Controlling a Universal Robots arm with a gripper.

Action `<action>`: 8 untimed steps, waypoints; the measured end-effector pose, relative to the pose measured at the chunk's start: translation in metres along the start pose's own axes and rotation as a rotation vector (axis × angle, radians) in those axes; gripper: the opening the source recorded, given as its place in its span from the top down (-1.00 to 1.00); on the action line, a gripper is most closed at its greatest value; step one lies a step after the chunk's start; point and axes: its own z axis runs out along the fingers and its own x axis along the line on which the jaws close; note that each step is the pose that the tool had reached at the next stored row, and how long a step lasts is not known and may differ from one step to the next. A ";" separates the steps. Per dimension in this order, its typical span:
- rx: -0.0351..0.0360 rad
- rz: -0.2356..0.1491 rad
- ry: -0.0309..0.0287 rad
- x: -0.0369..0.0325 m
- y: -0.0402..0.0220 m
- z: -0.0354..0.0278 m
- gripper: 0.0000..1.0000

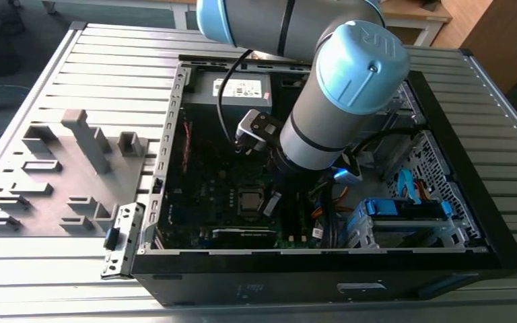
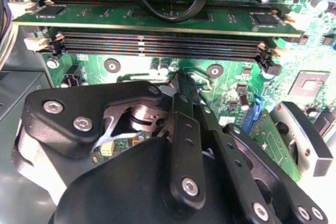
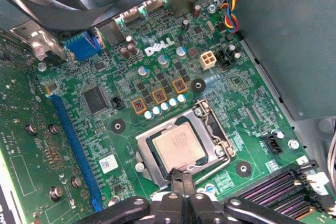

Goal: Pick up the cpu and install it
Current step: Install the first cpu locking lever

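Cpu point(image 3: 177, 147) sitting flat in motherboard point(image 3: 157, 77) socket point(image 3: 181, 145), so looks seated already. Gripper point(image 3: 182, 178) right at chip's edge, fingers pinched together, holding nothing, probably just released.

The robot arm point(image 1: 330, 108), grey with pale blue joint caps, reaches down into an open black computer case point(image 1: 330, 282) lying on a slatted metal table point(image 1: 106, 67). On the motherboard point(image 1: 213, 202), a silvery cpu point(image 1: 250, 200) sits beside the arm's lower end. A grey fixture plate point(image 1: 61, 182) with upright blocks lies toward the exterior view's left.
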 end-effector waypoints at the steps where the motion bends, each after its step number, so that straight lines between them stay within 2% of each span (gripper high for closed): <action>1: 0.0000 0.000 0.0000 0.0000 0.0000 0.0000 0.79; 5: -0.0004 0.000 -0.0016 0.0000 0.0005 -0.0023 0.79; 8: -0.0001 0.000 -0.0004 0.0004 0.0014 -0.0075 0.79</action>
